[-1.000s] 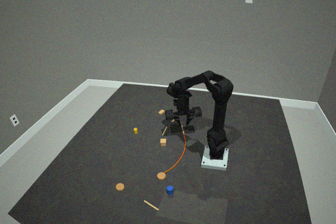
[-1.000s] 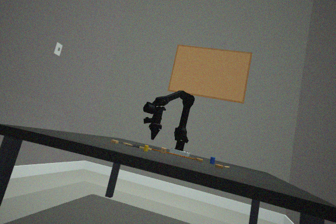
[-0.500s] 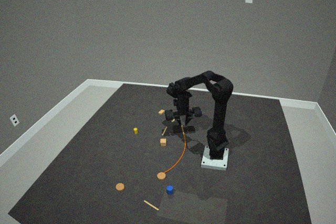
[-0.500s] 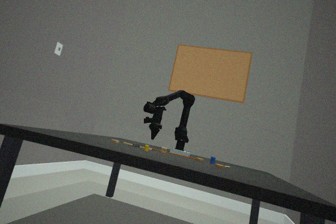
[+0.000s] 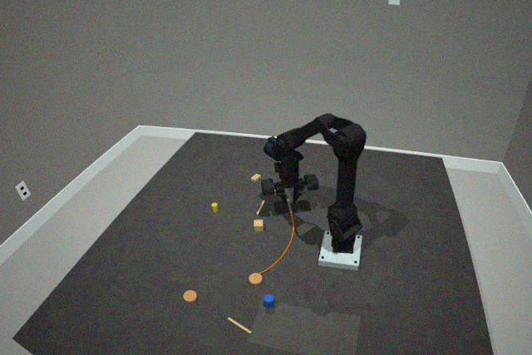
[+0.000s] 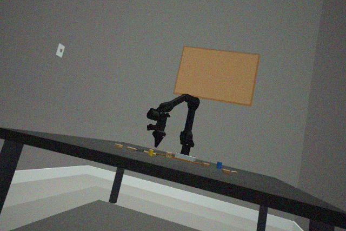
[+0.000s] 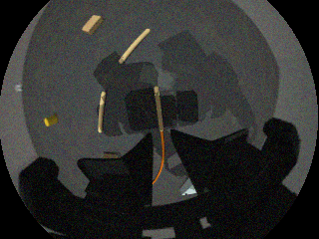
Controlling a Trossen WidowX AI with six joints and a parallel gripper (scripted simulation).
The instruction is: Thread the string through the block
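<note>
My gripper (image 5: 287, 201) (image 6: 156, 146) (image 7: 160, 133) points down, partly open and empty, a little above the table. The stick on the string (image 5: 289, 206) (image 7: 159, 107) lies below the fingers; in the wrist view its string end lines up with the gap between the tips. The orange string (image 5: 293, 230) (image 7: 162, 154) curves to the round wooden button (image 5: 255, 278). The wooden block (image 5: 258, 225) (image 6: 168, 154) stands on the table left of the string in the top view. A finger partly hides it in the wrist view. The string is outside the block.
Loose sticks lie left of the gripper (image 5: 260, 207) (image 7: 102, 112), beyond it (image 7: 135, 46) and at the front (image 5: 238, 325). Also there: a small wooden piece (image 5: 256, 177) (image 7: 92, 24), a yellow cylinder (image 5: 214, 207) (image 7: 51, 119), a blue cylinder (image 5: 268, 300) and a loose button (image 5: 189, 296).
</note>
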